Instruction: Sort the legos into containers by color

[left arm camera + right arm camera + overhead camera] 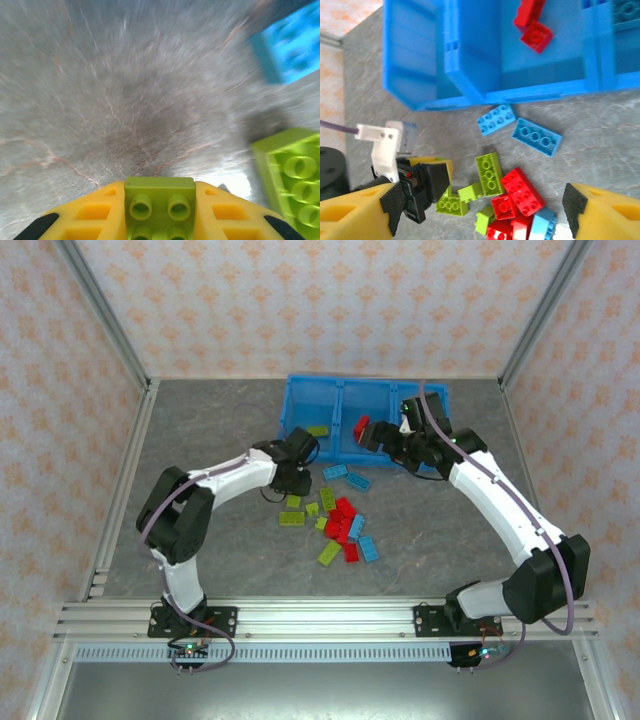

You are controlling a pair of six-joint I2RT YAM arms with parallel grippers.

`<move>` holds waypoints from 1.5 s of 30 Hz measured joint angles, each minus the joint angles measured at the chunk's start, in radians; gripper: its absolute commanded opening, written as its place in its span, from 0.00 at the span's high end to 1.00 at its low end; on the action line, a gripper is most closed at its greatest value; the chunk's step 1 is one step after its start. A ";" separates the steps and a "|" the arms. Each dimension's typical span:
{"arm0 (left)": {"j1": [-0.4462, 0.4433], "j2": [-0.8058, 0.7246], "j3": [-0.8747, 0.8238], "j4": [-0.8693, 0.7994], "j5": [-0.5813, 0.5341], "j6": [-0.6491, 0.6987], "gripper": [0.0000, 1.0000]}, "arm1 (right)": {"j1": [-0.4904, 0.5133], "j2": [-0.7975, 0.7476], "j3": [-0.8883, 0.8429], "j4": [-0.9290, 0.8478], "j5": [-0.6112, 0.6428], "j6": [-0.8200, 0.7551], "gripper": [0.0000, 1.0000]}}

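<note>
My left gripper [291, 478] hangs low over the table just in front of the bin's left end, shut on a yellow-green lego [160, 204] held between its yellow fingers [87, 217]. A second yellow-green lego [292, 175] lies close on its right. My right gripper [480, 212] is open above the bin's front wall, nothing in it. The blue bin [300, 400] holds a yellow-green lego [318, 430] in its left compartment and red legos [532, 25] in the middle one. The right compartment is mostly hidden by my right arm.
Loose legos lie in a pile [343, 525] in front of the bin: red [522, 190], yellow-green [490, 172] and light blue [537, 136] mixed close together. Two light blue ones [345, 476] sit right by the bin's front wall. Open table stretches left of the pile.
</note>
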 measured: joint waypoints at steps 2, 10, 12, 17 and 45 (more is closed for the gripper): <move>0.000 -0.040 0.060 -0.002 -0.022 0.009 0.71 | 0.018 -0.009 -0.008 0.020 -0.031 -0.003 0.15; 0.036 0.132 0.512 0.020 -0.140 0.053 0.71 | 0.056 -0.017 -0.021 0.077 -0.078 -0.001 0.15; 0.051 0.237 0.613 0.017 -0.158 0.059 0.71 | 0.056 -0.018 -0.022 0.077 -0.077 -0.001 0.15; 0.080 0.458 0.768 -0.011 -0.175 0.060 0.67 | 0.056 -0.035 -0.040 0.077 -0.068 -0.002 0.15; 0.093 -0.489 0.204 0.023 0.023 0.278 0.50 | 0.172 0.111 -0.047 -0.029 0.272 -0.151 0.15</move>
